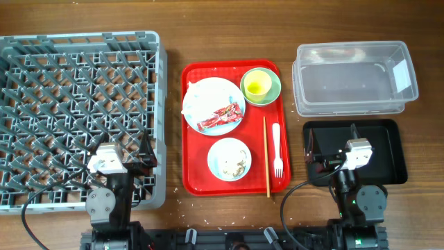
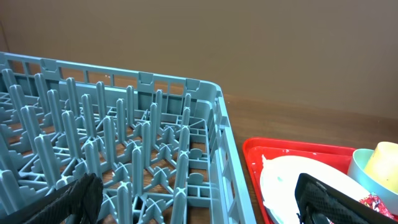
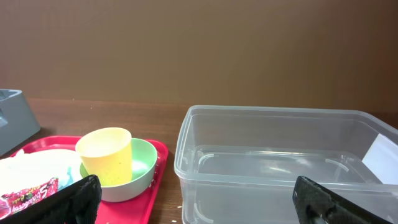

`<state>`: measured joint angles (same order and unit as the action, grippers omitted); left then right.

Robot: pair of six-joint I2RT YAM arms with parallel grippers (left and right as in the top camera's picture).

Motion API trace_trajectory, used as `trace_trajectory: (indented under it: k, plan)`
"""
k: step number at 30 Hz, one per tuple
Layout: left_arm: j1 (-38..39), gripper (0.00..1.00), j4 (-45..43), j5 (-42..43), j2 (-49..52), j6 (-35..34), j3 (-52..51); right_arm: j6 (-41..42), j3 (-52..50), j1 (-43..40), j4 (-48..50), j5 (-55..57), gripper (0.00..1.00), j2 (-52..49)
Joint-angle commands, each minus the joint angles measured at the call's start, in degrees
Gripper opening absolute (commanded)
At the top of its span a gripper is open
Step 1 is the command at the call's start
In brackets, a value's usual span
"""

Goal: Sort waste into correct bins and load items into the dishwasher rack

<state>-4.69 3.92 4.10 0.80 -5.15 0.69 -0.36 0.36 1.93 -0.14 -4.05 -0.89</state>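
The grey dishwasher rack (image 1: pixel 76 111) fills the left. A red serving tray (image 1: pixel 198 173) holds the large plate (image 1: pixel 232 94) with white tissue (image 1: pixel 200 101) and a red wrapper (image 1: pixel 220 117), the green bowl (image 1: pixel 274 90) with the yellow cup (image 1: pixel 258 85) inside, the small dish (image 1: pixel 216 149) with food scraps (image 1: pixel 239 165), chopsticks (image 1: pixel 266 156) and a white fork (image 1: pixel 277 149). The clear tub (image 1: pixel 350 80) and black tray (image 1: pixel 388 149) are on the right. My left gripper (image 1: pixel 125 149) is open over the rack's front right part (image 2: pixel 199 205). My right gripper (image 1: pixel 331 142) is open over the black tray (image 3: pixel 199 202).
Crumbs lie on the wood around the red tray. In the left wrist view the rack's pegs (image 2: pixel 124 124) stand close below the fingers. In the right wrist view the tub's near wall (image 3: pixel 280 162) is straight ahead and the cup (image 3: pixel 106 152) is to the left.
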Motion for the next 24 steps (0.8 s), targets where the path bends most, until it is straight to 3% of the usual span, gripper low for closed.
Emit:
trace_trajectory:
  k: [1, 16, 18, 21, 24]
  plan:
    - [-0.3, 1.0, 0.3, -1.0, -0.4, 0.9, -0.3, -1.0, -0.1, -0.1, 0.2, 0.1, 1.0, 0.1]
    - [-0.3, 1.0, 0.0, -0.7, -0.4, 0.9, -0.3, -1.0, -0.1, -0.1, 0.2, 0.1, 1.0, 0.1]
    - [-0.3, 1.0, -0.3, 3.1, -0.4, -0.5, -0.3, -1.0, -0.1, -0.1, 0.2, 0.1, 1.0, 0.1]
    - [-0.3, 1.0, -8.1, 16.4, -0.4, -6.2, -0.3, -1.0, -0.1, -0.1, 0.3, 0.1, 1.0, 0.1]
    - [-0.3, 1.0, -13.6, 19.5, -0.4, -6.2, -0.3, -1.0, -0.1, -0.1, 0.3, 0.1, 1.0, 0.1]
